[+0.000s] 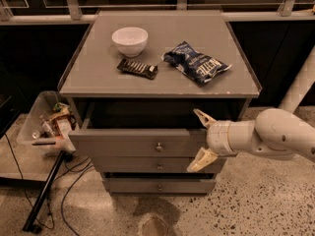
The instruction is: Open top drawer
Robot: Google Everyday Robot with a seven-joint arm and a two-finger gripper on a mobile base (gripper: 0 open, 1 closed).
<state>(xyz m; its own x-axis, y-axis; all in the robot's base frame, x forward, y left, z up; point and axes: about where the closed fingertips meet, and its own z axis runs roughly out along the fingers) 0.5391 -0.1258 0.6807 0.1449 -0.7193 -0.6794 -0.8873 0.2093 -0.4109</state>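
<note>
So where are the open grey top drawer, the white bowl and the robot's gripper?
Grey wooden top drawer (123, 142): camera view, front panel's left half.
Round white bowl (130, 46): camera view, outer wall.
Gripper (193, 140): camera view, between open fingertips at drawer's right end.
</note>
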